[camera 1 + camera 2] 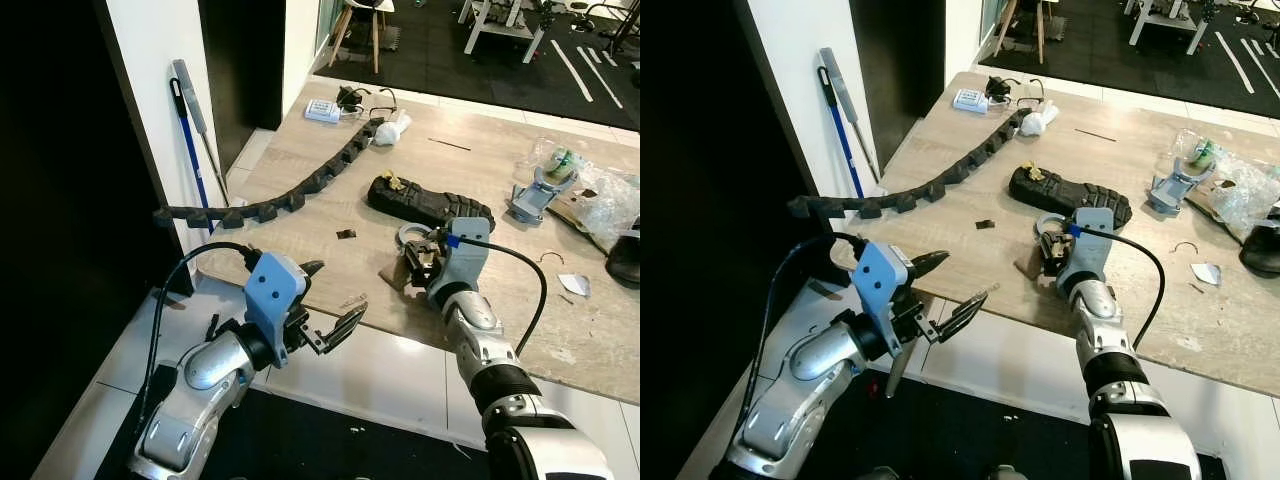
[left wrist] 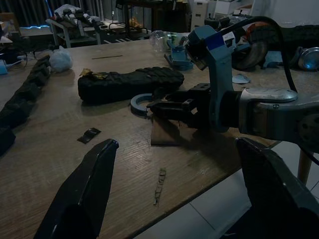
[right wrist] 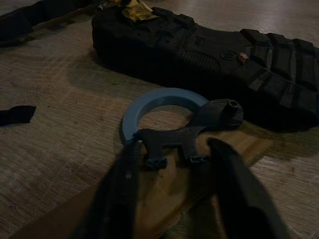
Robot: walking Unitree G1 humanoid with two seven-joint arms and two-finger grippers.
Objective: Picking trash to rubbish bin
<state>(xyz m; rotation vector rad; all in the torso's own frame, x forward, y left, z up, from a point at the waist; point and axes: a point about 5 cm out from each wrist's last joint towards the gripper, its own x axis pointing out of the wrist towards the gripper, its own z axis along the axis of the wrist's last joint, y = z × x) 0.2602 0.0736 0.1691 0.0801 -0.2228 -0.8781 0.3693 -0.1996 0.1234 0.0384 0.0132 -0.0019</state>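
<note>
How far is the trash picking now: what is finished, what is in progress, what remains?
Nothing looks binned yet. In hand: the right gripper, fingers open, is over a brown flat scrap beside the blue ring piece. The left gripper hovers open. The shoe sole and black chain remain.

Brown cardboard scrap [image 2: 164, 132] lies flat beside a blue ring [image 3: 159, 107].

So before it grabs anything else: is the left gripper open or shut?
Open. The left gripper hovers at the table edge, its fingers spread wide with nothing between them.
</note>
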